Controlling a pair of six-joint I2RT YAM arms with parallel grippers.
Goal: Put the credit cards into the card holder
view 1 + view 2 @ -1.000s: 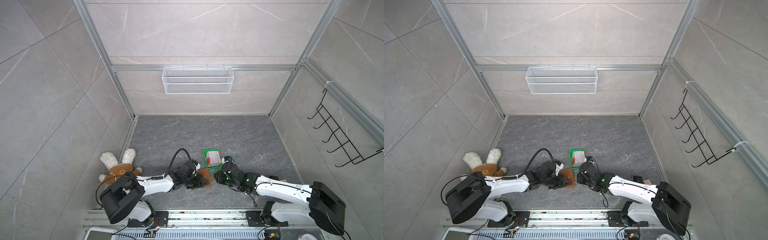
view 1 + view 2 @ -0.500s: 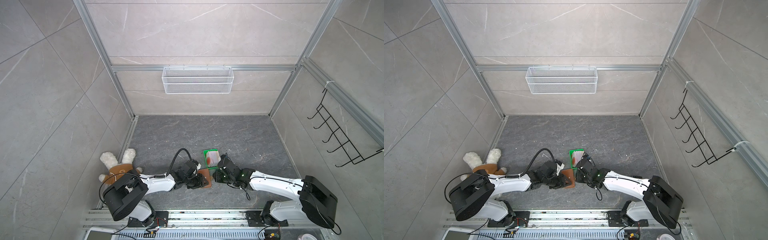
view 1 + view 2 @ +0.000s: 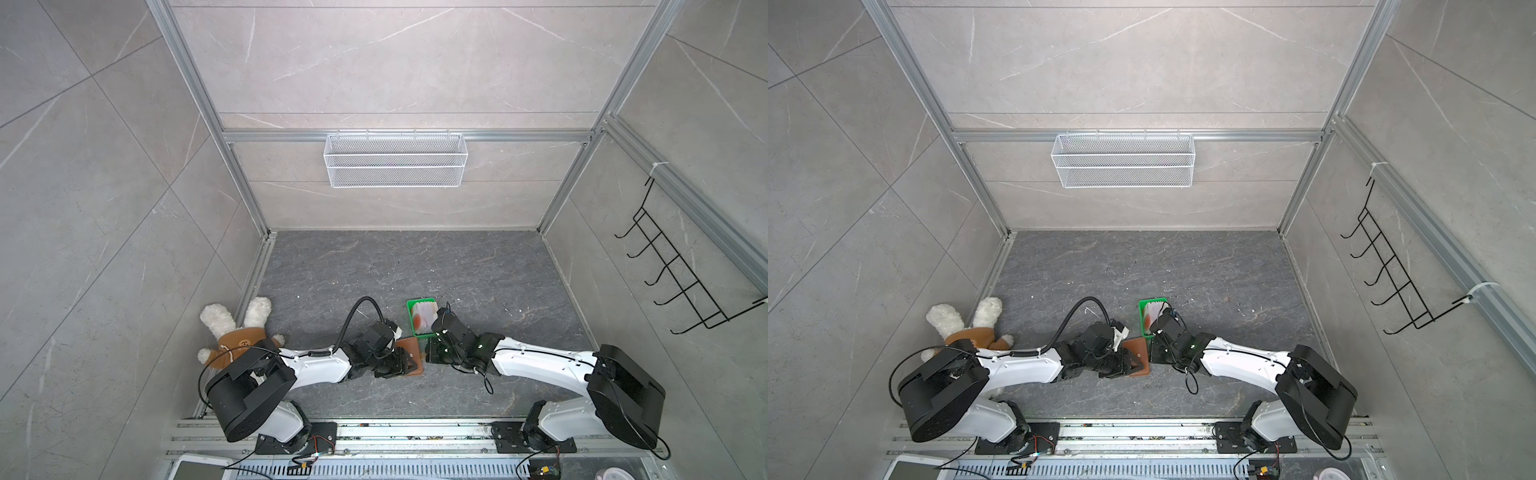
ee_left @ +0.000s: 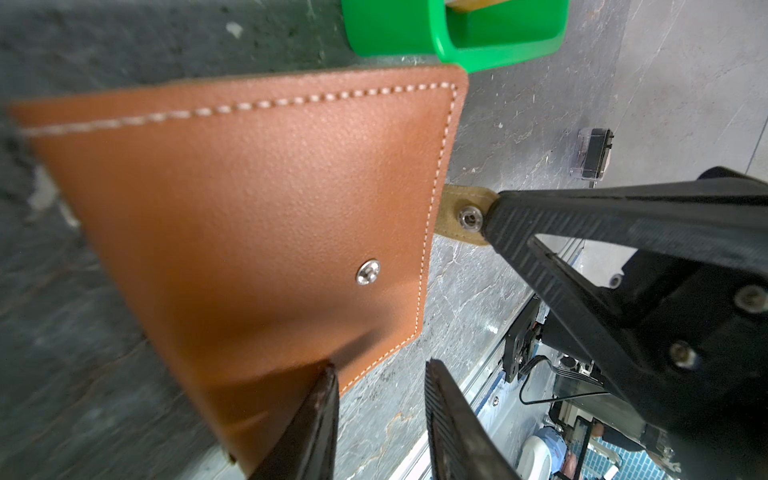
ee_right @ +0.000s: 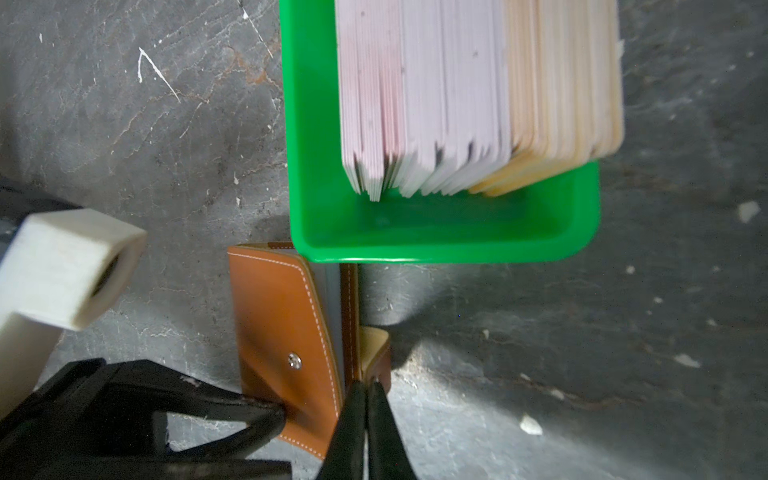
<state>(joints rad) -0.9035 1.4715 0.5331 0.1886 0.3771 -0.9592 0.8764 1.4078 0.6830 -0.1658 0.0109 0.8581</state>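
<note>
Well, landmark: you can place everything off the green tray [image 5: 415, 253], which sits mid-tabletop [image 3: 415, 257] in both top views.
Edges: the card holder [image 5: 278, 324] butts one end against the tray's short near wall. Its top cover is lifted slightly, showing you a pale strip inside.
Open room: you have a wide stretch of tabletop beyond the tray towards the wire basket [image 3: 395, 166]. Both arms crowd the tray's near side.
Cards: the credit cards [image 5: 457, 104] stand on edge in the tray, fanned, with bare green floor at the end nearest the card holder.
Writing: the card print is too small for you to read.
Materials: the holder is grained tan-brown leather with white stitching and a metal stud. The tray is glossy plastic with rounded corners. The card edges run from pale pink to cream.
Left gripper [image 4: 380, 370]: fingers parted, one ribbed finger on the holder's cover at the end away from the tray, the other over the tabletop.
Right gripper [image 5: 365, 384]: fingers pressed together on the end of the snap tab [image 4: 457, 216].
</note>
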